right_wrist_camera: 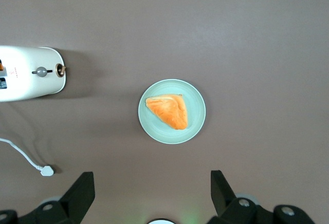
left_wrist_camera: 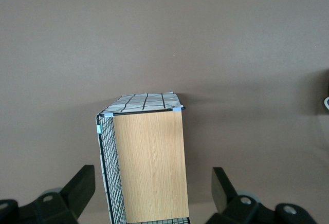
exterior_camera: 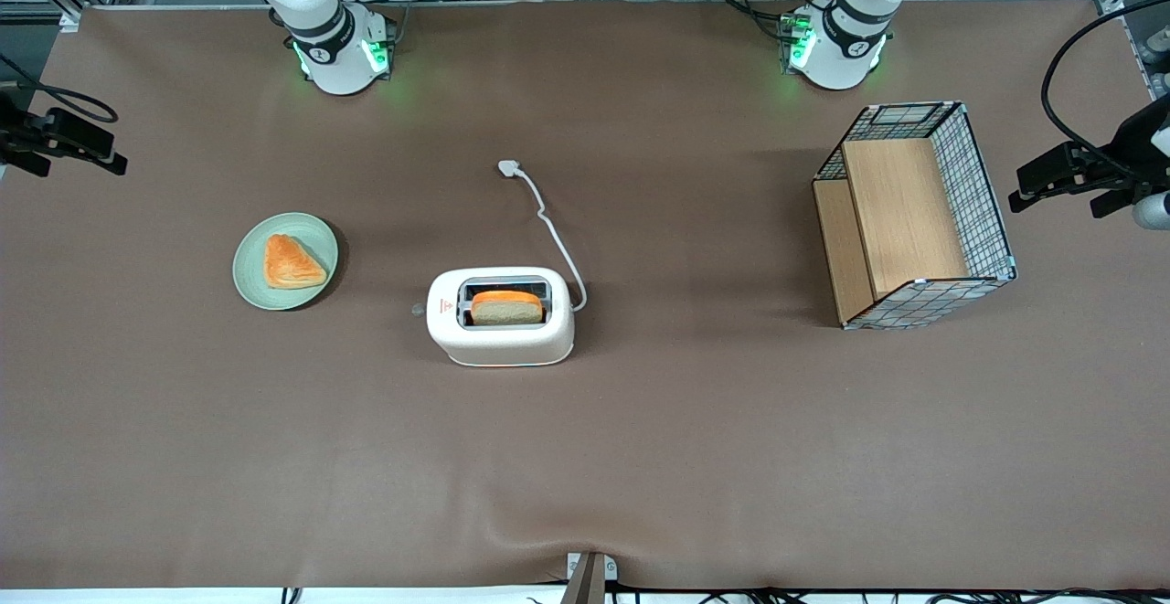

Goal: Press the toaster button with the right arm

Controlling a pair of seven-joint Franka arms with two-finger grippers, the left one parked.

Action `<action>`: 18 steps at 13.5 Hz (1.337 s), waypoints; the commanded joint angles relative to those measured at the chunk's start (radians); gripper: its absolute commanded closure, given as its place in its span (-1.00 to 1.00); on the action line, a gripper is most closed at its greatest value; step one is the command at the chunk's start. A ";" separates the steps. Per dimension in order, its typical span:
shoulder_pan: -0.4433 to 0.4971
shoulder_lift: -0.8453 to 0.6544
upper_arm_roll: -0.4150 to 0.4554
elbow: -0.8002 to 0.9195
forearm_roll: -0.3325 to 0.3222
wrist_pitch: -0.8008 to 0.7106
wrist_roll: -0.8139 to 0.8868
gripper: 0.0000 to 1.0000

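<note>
Open claw [right_wrist_camera: 149, 196] high above plate [right_wrist_camera: 195, 126], toaster [right_wrist_camera: 31, 75] beside

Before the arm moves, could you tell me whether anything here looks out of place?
The white toaster's cord lies unplugged on the brown table; the wire-and-wood basket lies tipped on its side. The gripper hovers open above the green plate.

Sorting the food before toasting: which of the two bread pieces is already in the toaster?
The rectangular slice stands in the toaster; the triangular pastry lies on the green plate. The claw hovers open above that plate.
</note>
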 commanded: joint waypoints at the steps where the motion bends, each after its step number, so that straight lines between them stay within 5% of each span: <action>1: -0.025 -0.009 0.027 -0.009 -0.021 -0.009 0.087 -1.00; 18: -0.014 0.003 0.029 0.051 -0.045 -0.029 0.094 -1.00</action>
